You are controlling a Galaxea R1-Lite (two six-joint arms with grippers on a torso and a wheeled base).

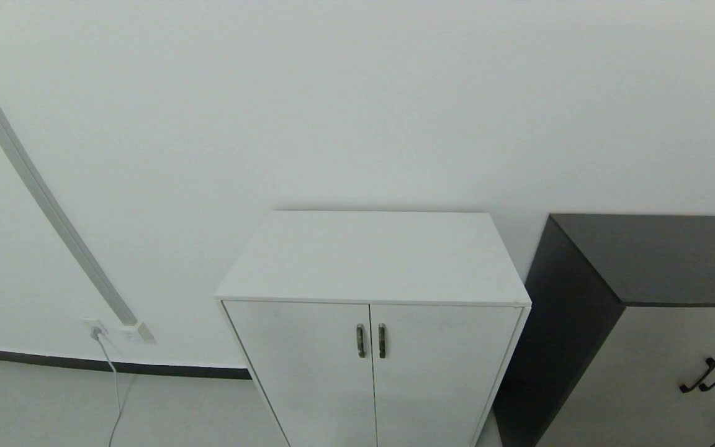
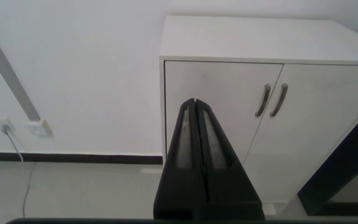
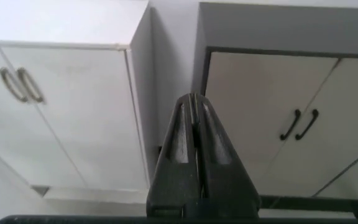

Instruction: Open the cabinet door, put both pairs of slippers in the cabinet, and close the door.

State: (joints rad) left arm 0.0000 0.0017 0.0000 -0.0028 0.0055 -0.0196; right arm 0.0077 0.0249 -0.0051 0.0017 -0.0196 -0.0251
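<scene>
A white two-door cabinet [image 1: 373, 261] stands against the wall, both doors closed, with two metal handles [image 1: 370, 341] side by side at the middle. In the left wrist view the same cabinet [image 2: 272, 112] is ahead, and my left gripper [image 2: 195, 102] is shut with nothing in it, held some way short of the left door. My right gripper [image 3: 193, 98] is also shut and empty, off the white cabinet's [image 3: 61, 93] right side, in front of the gap between the two cabinets.
A dark cabinet [image 1: 649, 298] with grey doors and black handles [image 1: 708, 374] stands close to the right of the white one. A wall socket with a cable [image 1: 95, 332] and a slanted conduit [image 1: 41, 186] are on the left, above grey floor.
</scene>
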